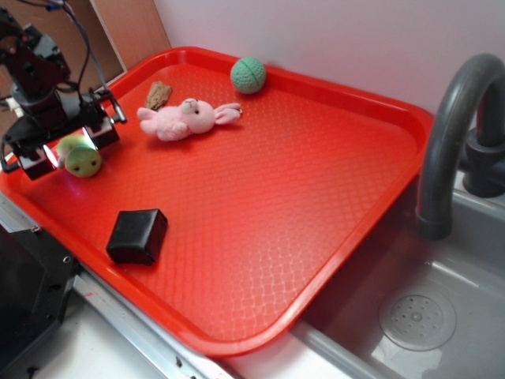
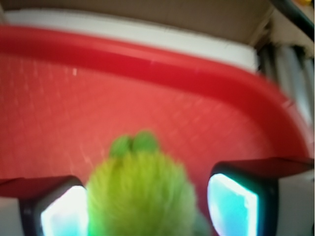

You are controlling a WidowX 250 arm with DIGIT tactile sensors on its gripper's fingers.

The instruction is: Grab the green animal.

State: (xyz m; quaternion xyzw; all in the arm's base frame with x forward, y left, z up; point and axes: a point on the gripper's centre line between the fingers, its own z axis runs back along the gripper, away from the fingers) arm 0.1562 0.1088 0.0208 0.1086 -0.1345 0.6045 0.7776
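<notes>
Green animal [image 1: 81, 160] first: I see it at the near-left edge of the big red tray [image 1: 316, 197], resting on the tray floor between the fingers of my gripper [image 1: 69, 150]. On the wrist view its fuzzy back [image 2: 140, 196] fills the gap, with a sliver of space beside the right pad [image 2: 231, 204], so the jaws stand spread around it, not clamped. Smaller things: pink bunny [image 1: 185, 118], black box [image 1: 137, 235], teal knitted ball [image 1: 248, 75].

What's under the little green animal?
The red tray lies under the green animal. The claw straddles it, fingers either side. Its underside and the tray directly beneath are covered, so unseen.
</notes>
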